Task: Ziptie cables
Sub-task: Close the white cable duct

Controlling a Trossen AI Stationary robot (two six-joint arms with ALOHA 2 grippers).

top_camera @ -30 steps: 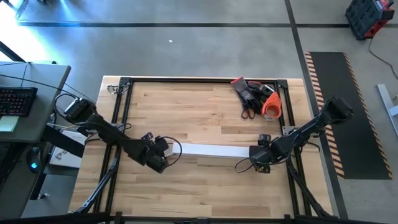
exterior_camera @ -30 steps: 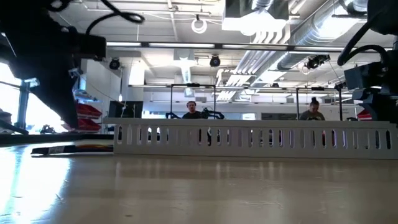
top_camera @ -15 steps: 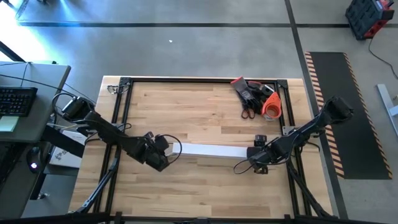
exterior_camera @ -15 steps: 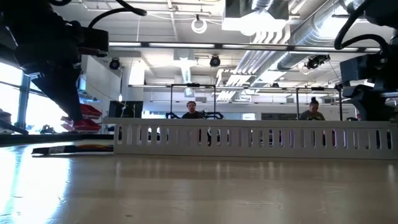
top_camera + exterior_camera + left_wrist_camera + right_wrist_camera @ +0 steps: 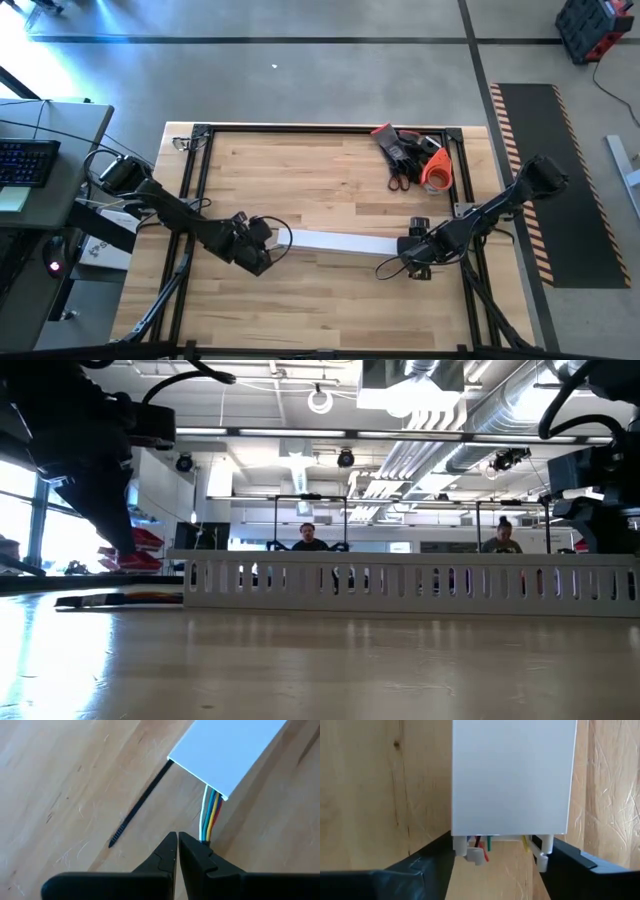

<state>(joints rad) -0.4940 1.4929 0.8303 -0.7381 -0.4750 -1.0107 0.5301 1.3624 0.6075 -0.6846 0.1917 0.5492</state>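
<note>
The white channel [image 5: 227,751] covers the coloured cables [image 5: 210,815] except for short ends at each mouth, and the left wrist view's edge cuts it off. Under it, the black zip tie [image 5: 140,805] vanishes. Distant people [image 5: 310,538] can be made out in the low view.

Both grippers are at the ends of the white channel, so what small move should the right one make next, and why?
Probably close the right gripper on the white channel: its fingers flank that end, while the left gripper, shut, hovers above the wires at the other.
</note>
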